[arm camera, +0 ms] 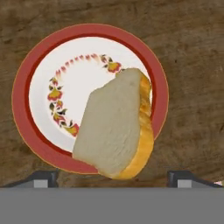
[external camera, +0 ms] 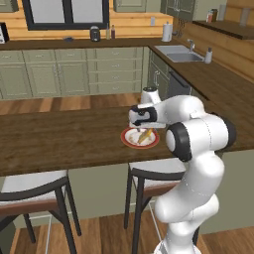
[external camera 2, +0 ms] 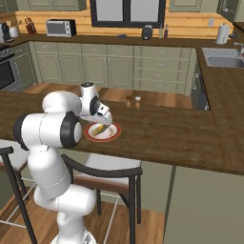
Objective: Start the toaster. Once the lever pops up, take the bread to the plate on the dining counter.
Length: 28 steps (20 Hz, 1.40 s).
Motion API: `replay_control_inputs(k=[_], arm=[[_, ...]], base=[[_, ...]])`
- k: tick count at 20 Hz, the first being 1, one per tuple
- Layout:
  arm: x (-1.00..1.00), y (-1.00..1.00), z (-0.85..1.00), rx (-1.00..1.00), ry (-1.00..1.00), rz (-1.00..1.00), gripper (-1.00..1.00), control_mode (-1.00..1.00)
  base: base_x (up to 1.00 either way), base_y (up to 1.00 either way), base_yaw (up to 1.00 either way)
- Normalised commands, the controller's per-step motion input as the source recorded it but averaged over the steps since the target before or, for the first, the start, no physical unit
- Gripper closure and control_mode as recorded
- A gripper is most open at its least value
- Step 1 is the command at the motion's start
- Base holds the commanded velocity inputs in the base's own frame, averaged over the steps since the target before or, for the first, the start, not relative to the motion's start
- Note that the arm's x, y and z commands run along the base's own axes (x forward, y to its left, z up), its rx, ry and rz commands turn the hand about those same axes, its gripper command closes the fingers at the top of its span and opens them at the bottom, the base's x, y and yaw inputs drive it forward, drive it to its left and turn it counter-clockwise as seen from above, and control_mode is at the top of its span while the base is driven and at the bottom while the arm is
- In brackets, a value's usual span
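Note:
The bread (arm camera: 116,124), a pale slice with a yellow-brown crust, lies on the red-rimmed plate (arm camera: 26,78) and overhangs the rim on the side nearest the fingers. The plate (external camera: 130,143) sits on the dark wooden dining counter (external camera: 59,139). My gripper (external camera: 144,130) hangs just above the bread (external camera: 144,136) and points down at it. It is open, its two fingertips (arm camera: 43,178) wide apart on either side of the slice and holding nothing. In the right base view the gripper (external camera 2: 102,123) is over the plate (external camera 2: 113,136). The toaster (external camera: 94,33) stands on the far back counter.
Two stools (external camera: 30,186) (external camera: 154,171) stand under the dining counter's near edge, beside the arm's base. Two small shakers (external camera 2: 133,101) sit on the counter's far edge behind the plate. Two bottles (external camera: 110,32) stand next to the toaster. A sink (external camera: 178,52) is at the back right.

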Motion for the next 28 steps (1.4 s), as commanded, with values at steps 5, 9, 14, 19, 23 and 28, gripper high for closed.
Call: replay_control_inputs(k=[5, 9, 14, 19, 23, 28], arm=[[0.0, -0.03, 0.39, -0.11, 0.26, 0.0, -1.0, -1.0], [0.0, 0.0, 0.23, -0.08, 0.2, 0.0, -1.0, -1.0], [-0.22, 0.23, 0.01, -0.01, 0.0, 0.01, -1.0, -1.0], [-0.91, 0.72, 0.1, -0.01, -0.08, 0.22, -1.0, -1.0], [-1.0, 0.86, 0.27, -0.02, -0.13, 0.19, -1.0, -1.0], [-1.0, 0.68, 0.31, -0.04, -0.33, 0.14, -1.0, -1.0]], base=[[0.0, 0.0, 0.0], [0.0, 0.0, 0.0], [0.0, 0.0, 0.0], [0.0, 0.0, 0.0], [0.0, 0.0, 0.0], [0.0, 0.0, 0.0]])
